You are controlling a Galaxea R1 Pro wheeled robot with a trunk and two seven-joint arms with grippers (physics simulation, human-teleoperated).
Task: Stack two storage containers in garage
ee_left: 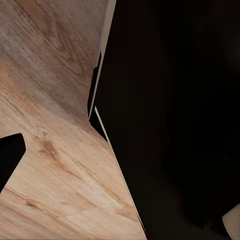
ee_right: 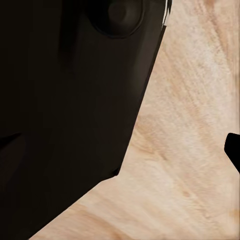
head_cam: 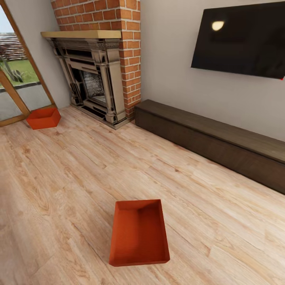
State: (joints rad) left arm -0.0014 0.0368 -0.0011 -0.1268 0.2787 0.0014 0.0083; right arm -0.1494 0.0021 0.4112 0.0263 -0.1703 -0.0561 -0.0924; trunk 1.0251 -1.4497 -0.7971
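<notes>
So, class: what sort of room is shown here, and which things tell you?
Most likely a living room: a brick fireplace, a wall-mounted black TV above a long low dark cabinet, and pale wood plank flooring.

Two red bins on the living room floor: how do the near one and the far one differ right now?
The near bin lies on open planks, its long side running away from the camera; the far bin sits by the glass door, left of the fireplace, turned at an angle. Both are upright, empty, red-orange.
</notes>
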